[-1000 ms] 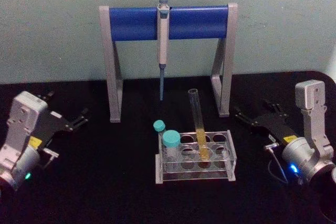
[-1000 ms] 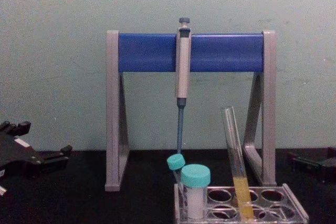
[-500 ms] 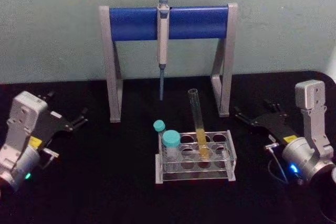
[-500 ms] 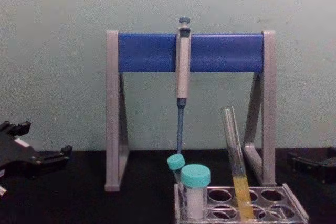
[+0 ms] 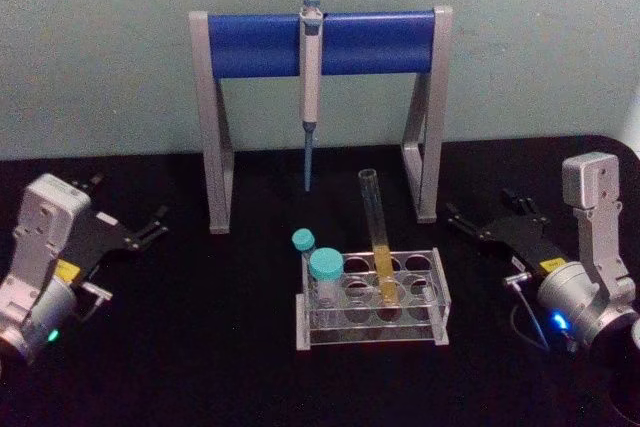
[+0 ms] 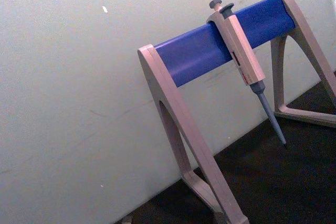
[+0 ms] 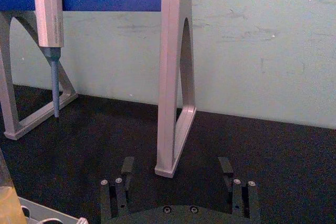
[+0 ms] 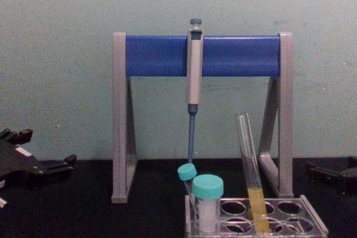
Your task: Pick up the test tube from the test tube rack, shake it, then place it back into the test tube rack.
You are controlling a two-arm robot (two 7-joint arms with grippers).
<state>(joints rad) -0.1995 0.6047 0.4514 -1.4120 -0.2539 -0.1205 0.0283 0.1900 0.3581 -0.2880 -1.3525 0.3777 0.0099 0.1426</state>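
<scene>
Pale green wall (image 5: 100,47) ran behind a black table (image 5: 200,347) when I checked my feeds. Against the wall, at the far side, stood the grey-and-blue pipette stand (image 5: 320,42), with the pipette (image 5: 310,77) hanging from its bar near the middle, tip down and clear of the table.

Nearer to me, a little right of centre, I saw the test tube rack (image 5: 372,299) resting on the table. The test tube (image 5: 378,237) stood in a hole of the rack's near row, leaning with its open mouth tipped to the left and its yellow liquid down at rack level. At the rack's left end I saw two teal-capped vials (image 5: 326,272), one leaning behind the other.

My left gripper (image 5: 152,228) lay low at the left side of the table, well apart from the rack, its fingers pointing in toward the stand; they were spread wide. My right gripper (image 5: 483,227) lay low at the right side, also well apart from the rack and touching nothing. On its wrist feed I saw its two fingers (image 7: 126,167) spread wide with nothing between them, facing the stand's right leg (image 7: 173,77).
</scene>
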